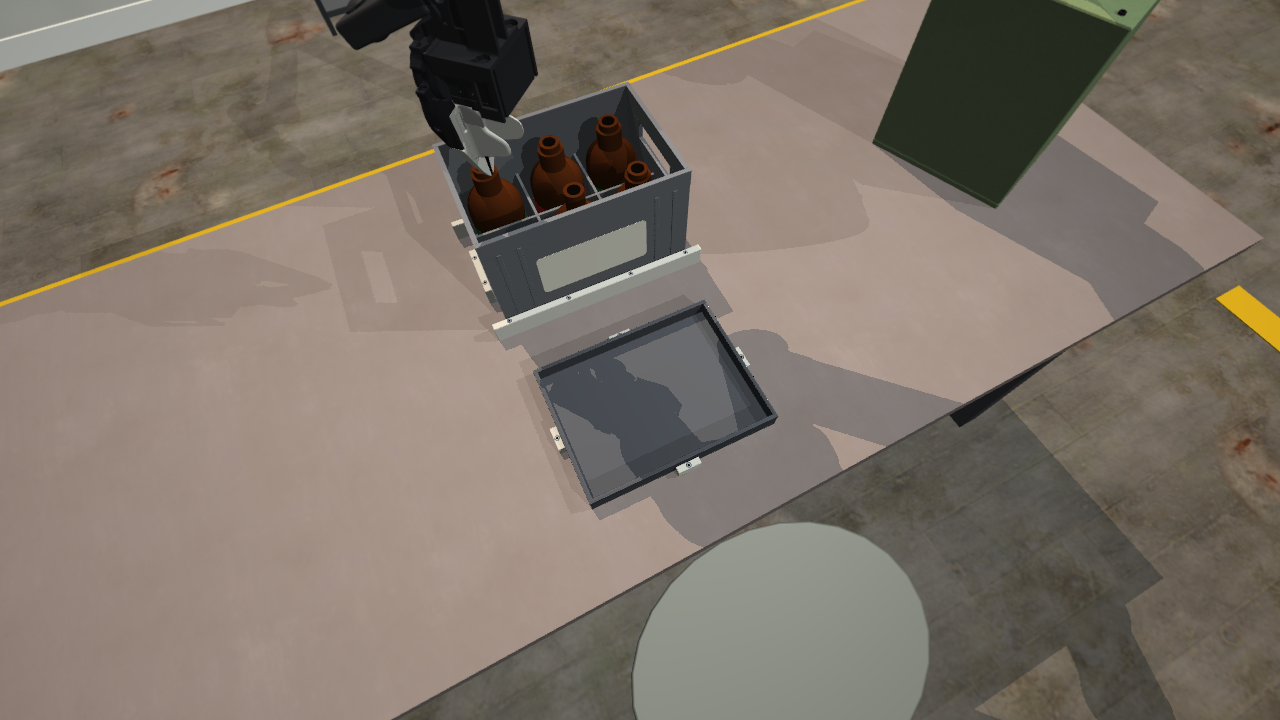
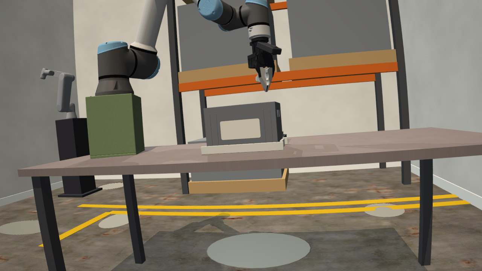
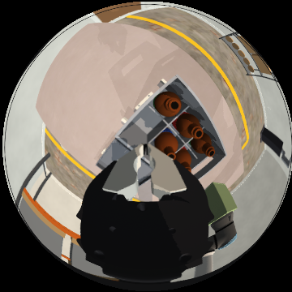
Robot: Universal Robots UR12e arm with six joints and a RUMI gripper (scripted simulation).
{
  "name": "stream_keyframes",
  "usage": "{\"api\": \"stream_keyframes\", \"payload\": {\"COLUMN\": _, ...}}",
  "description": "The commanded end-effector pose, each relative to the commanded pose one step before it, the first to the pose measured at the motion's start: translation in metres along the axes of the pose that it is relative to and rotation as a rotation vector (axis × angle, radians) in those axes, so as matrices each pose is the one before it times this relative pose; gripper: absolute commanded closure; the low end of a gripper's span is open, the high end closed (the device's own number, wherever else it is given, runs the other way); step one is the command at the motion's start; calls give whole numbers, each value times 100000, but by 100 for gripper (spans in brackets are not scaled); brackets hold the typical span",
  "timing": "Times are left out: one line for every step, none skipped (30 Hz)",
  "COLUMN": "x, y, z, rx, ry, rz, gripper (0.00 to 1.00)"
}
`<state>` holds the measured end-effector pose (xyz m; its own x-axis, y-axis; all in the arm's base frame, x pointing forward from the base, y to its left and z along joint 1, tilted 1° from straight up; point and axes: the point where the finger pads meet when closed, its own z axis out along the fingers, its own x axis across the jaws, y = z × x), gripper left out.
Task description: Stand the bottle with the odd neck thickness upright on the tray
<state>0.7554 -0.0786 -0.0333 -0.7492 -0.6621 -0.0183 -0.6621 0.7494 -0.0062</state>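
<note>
While the end effector (image 2: 266,88) hangs fully closed and empty above the crate (image 1: 581,234), its bottles (image 1: 494,198), probably rigid, slippery glass, want gripping below the lip.

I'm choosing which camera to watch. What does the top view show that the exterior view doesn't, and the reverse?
Top only: the five bottles in their compartments, and the tray, with nothing in it. Exterior only: the shut gripper hanging above the crate, apart from it, holding nothing. Both show crate, gripper and table.
</note>
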Motion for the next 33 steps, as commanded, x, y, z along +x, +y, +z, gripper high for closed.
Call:
{"api": "stream_keyframes", "payload": {"x": 22, "y": -410, "z": -345, "rx": 477, "ry": -215, "rz": 168, "gripper": 100}}
{"api": "stream_keyframes", "payload": {"x": 0, "y": 0, "z": 0, "rx": 0, "ry": 0, "rz": 0, "gripper": 100}}
{"api": "stream_keyframes", "payload": {"x": 0, "y": 0, "z": 0, "rx": 0, "ry": 0, "rz": 0, "gripper": 100}}
{"api": "stream_keyframes", "payload": {"x": 0, "y": 0, "z": 0, "rx": 0, "ry": 0, "rz": 0, "gripper": 100}}
{"api": "stream_keyframes", "payload": {"x": 0, "y": 0, "z": 0, "rx": 0, "ry": 0, "rz": 0, "gripper": 100}}
{"api": "stream_keyframes", "payload": {"x": 0, "y": 0, "z": 0, "rx": 0, "ry": 0, "rz": 0, "gripper": 100}}
{"api": "stream_keyframes", "payload": {"x": 0, "y": 0, "z": 0, "rx": 0, "ry": 0, "rz": 0, "gripper": 100}}
{"api": "stream_keyframes", "payload": {"x": 0, "y": 0, "z": 0, "rx": 0, "ry": 0, "rz": 0, "gripper": 100}}
{"api": "stream_keyframes", "payload": {"x": 41, "y": 14, "z": 5, "rx": -14, "ry": 8, "rz": 9, "gripper": 100}}
{"api": "stream_keyframes", "payload": {"x": 246, "y": 104, "z": 32, "rx": -91, "ry": 53, "rz": 28, "gripper": 100}}
{"api": "stream_keyframes", "payload": {"x": 393, "y": 160, "z": 55, "rx": -95, "ry": 53, "rz": -12, "gripper": 100}}
{"api": "stream_keyframes", "payload": {"x": 567, "y": 79, "z": -20, "rx": 22, "ry": -13, "rz": 0, "gripper": 100}}
{"api": "stream_keyframes", "payload": {"x": 833, "y": 139, "z": -23, "rx": -3, "ry": 0, "rz": 0, "gripper": 100}}
{"api": "stream_keyframes", "payload": {"x": 1088, "y": 203, "z": -27, "rx": -4, "ry": -1, "rz": 0, "gripper": 100}}
{"api": "stream_keyframes", "payload": {"x": 1315, "y": 278, "z": -27, "rx": -4, "ry": -1, "rz": 0, "gripper": 100}}
{"api": "stream_keyframes", "payload": {"x": 1496, "y": 361, "z": -24, "rx": -5, "ry": -2, "rz": 0, "gripper": 100}}
{"api": "stream_keyframes", "payload": {"x": 556, "y": 147, "z": -7, "rx": -2, "ry": -1, "rz": 0, "gripper": 100}}
{"api": "stream_keyframes", "payload": {"x": 533, "y": 147, "z": -6, "rx": -2, "ry": -1, "rz": 0, "gripper": 100}}
{"api": "stream_keyframes", "payload": {"x": 710, "y": 206, "z": -6, "rx": -2, "ry": -2, "rz": 0, "gripper": 100}}
{"api": "stream_keyframes", "payload": {"x": 837, "y": 258, "z": -5, "rx": -2, "ry": -2, "rz": 0, "gripper": 100}}
{"api": "stream_keyframes", "payload": {"x": 898, "y": 296, "z": -3, "rx": -2, "ry": -3, "rz": 0, "gripper": 100}}
{"api": "stream_keyframes", "payload": {"x": 906, "y": 318, "z": 1, "rx": -2, "ry": -3, "rz": 0, "gripper": 100}}
{"api": "stream_keyframes", "payload": {"x": 0, "y": 0, "z": 0, "rx": 0, "ry": 0, "rz": 0, "gripper": 100}}
{"api": "stream_keyframes", "payload": {"x": 0, "y": 0, "z": 0, "rx": 0, "ry": 0, "rz": 0, "gripper": 100}}
{"api": "stream_keyframes", "payload": {"x": 1627, "y": 625, "z": 9, "rx": -5, "ry": -10, "rz": 0, "gripper": 100}}
{"api": "stream_keyframes", "payload": {"x": 1521, "y": 648, "z": 19, "rx": -4, "ry": -10, "rz": 0, "gripper": 100}}
{"api": "stream_keyframes", "payload": {"x": 750, "y": 343, "z": 13, "rx": -1, "ry": -4, "rz": 0, "gripper": 100}}
{"api": "stream_keyframes", "payload": {"x": 621, "y": 297, "z": 13, "rx": -1, "ry": -3, "rz": 0, "gripper": 100}}
{"api": "stream_keyframes", "payload": {"x": 660, "y": 328, "z": 16, "rx": -1, "ry": -4, "rz": 0, "gripper": 100}}
{"api": "stream_keyframes", "payload": {"x": 718, "y": 372, "z": 20, "rx": -1, "ry": -4, "rz": 0, "gripper": 100}}
{"api": "stream_keyframes", "payload": {"x": 763, "y": 414, "z": 25, "rx": -1, "ry": -5, "rz": 0, "gripper": 100}}
{"api": "stream_keyframes", "payload": {"x": 739, "y": 419, "z": 27, "rx": 0, "ry": -4, "rz": 0, "gripper": 100}}
{"api": "stream_keyframes", "payload": {"x": 519, "y": 305, "z": 21, "rx": 1, "ry": -1, "rz": 0, "gripper": 100}}
